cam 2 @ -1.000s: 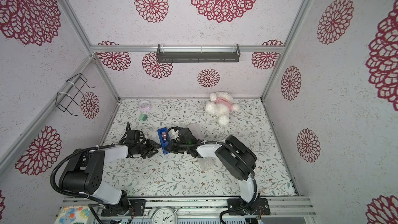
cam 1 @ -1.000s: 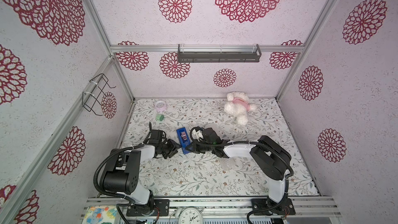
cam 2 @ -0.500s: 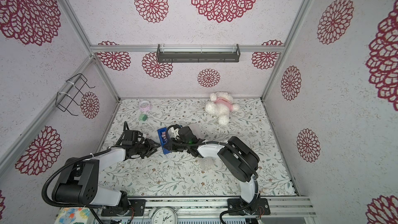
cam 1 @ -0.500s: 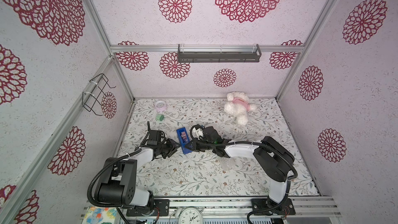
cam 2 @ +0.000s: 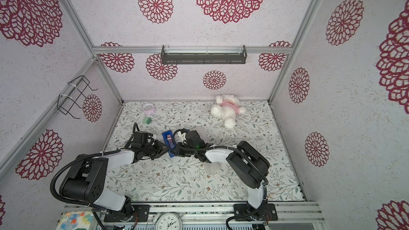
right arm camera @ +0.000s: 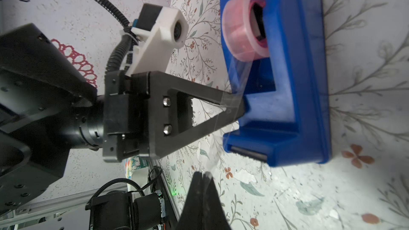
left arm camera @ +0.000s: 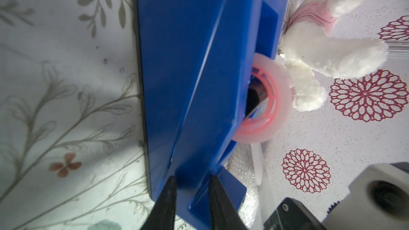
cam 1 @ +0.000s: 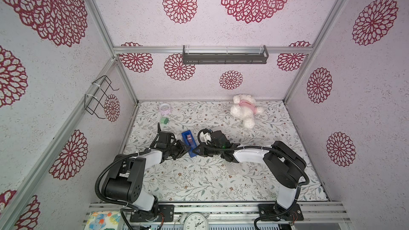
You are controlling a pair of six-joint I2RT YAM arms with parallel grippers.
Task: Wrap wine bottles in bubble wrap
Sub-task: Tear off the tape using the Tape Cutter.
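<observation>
bubble wrap (cam 1: 235, 169) is lying bunched up on the bench (cam 1: 199, 186), toward the front and partly under the right arm's forearm. It's reading as a clear crinkly lump in both top views. Cannot tell whether the bottle is inside it; no dark glass is showing in any view.

Both arms are working away from the wrap, meeting at the blue tape dispenser (cam 1: 189, 140), which is sitting on the bench left of centre, apart from the wrap.

left gripper (left arm camera: 191, 183) is reaching in from the left side. Its jaws are clamping the low end wall of the dispenser, one finger on each face, blue plastic between them.

right gripper (right arm camera: 202, 174) is sitting just off the dispenser's cutter end. Its jaws are clenched tight, pinching the free end of a clear tape strip (right arm camera: 232, 98). The strip is running from the pink-cored tape roll (right arm camera: 242, 29), across the left jaws' tips, and down to the right fingertips.

A white plush toy (cam 1: 244, 109) in a pink top is lying at the back of the bench on the right. A small pink round item (cam 1: 164, 107) and a green block (cam 1: 164, 120) are sitting at the back left.
</observation>
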